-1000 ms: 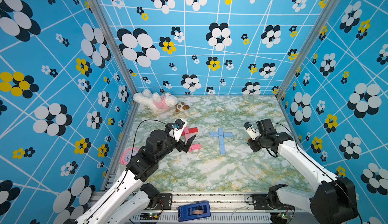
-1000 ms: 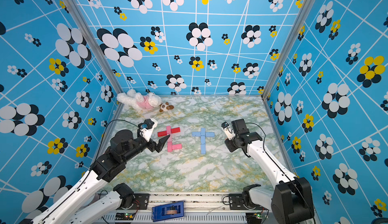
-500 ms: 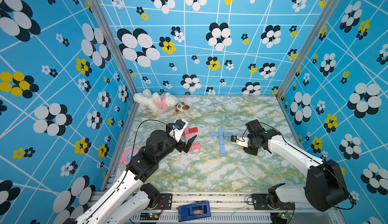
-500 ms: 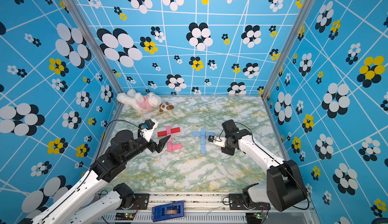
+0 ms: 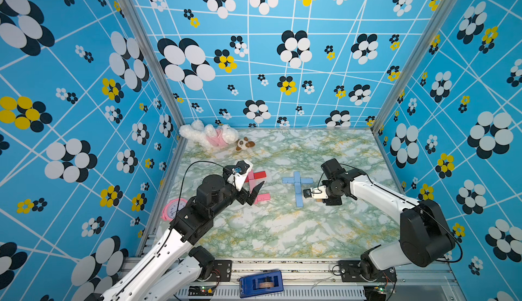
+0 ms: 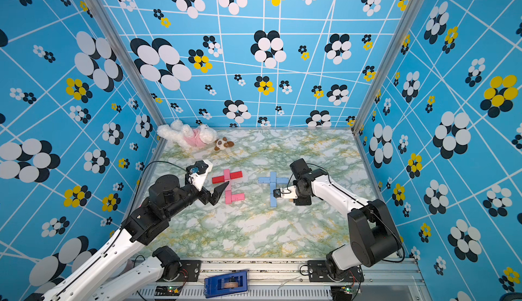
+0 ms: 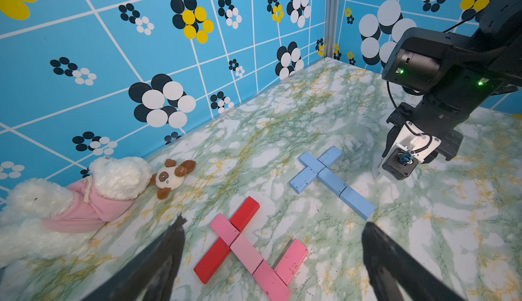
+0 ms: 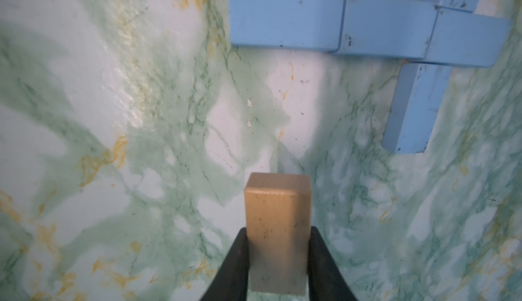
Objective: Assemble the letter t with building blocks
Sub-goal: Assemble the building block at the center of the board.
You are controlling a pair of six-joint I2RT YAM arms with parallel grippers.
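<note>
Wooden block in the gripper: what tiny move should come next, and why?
Probably lower it beside the foot of the blue t. The right gripper holds the wooden block close by, and the pink t has a foot block that the blue one lacks.

A green-and-white marbled tabletop (image 5: pixel 282 229) with yellow veins. Near its middle, light blue blocks (image 5: pixel 297 185) lie flat, touching, as a cross: a stem of three with one on each side. Well apart to the left lie pink blocks (image 6: pixel 229 189): a stem of three with a fourth jutting from its near end towards the blue ones. Two red blocks (image 6: pixel 223 177) flank the far part of that stem. A white-and-pink plush (image 5: pixel 211 137) lies in the far left corner, a small brown-and-white plush (image 5: pixel 244 143) just beside it. A pink clock (image 5: pixel 173 208) lies at the left rim, partly hidden
</note>
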